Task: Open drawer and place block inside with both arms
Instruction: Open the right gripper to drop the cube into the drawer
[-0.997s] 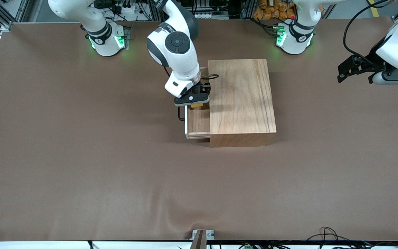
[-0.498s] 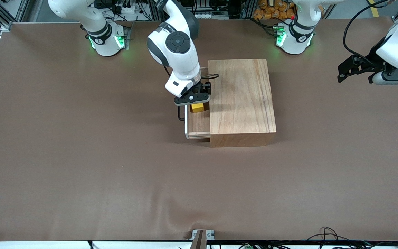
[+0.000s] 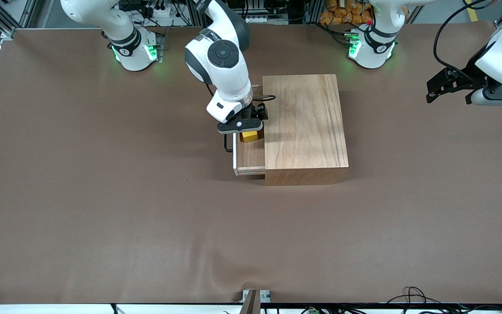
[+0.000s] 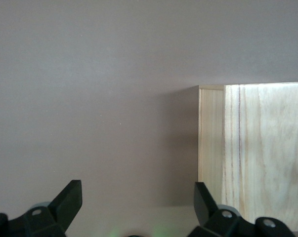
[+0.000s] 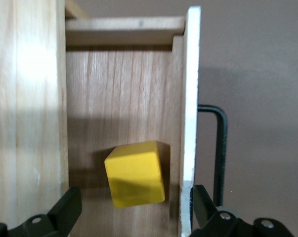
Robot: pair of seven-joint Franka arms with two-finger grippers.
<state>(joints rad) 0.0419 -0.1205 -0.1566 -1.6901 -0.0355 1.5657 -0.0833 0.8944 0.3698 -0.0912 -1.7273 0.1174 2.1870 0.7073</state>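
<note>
The wooden box (image 3: 305, 126) sits on the brown worktop (image 3: 103, 196), roughly midway between the two green-lit bases. Its drawer (image 3: 249, 155) is pulled partway out toward the right arm's end of the worktop, the pale front panel (image 5: 190, 113) standing clear of the box and the thin black wire handle (image 5: 219, 148) fixed to the outer face of that panel.

The block (image 5: 135, 174), a small yellow cube, lies on the drawer floor, turned slightly askew to the drawer's sides. It rests about midway between the drawer's near and far sides, between the box's side and the front panel, close to the panel; whether it touches the panel cannot be told.

The right arm reaches from its base down over the box's drawer side, wrist bent so the hand points straight down. The right gripper (image 3: 245, 129) hangs just above the open drawer, directly over the block. Its fingers (image 5: 64, 210) are spread wide and hold nothing; the block lies free between and below them.

The left arm waits raised well away from the box, at its own end of the worktop. The left gripper (image 3: 447, 89) is over bare worktop there, its fingers (image 4: 67, 202) also spread apart and empty, with a corner of the box visible in its wrist view
</note>
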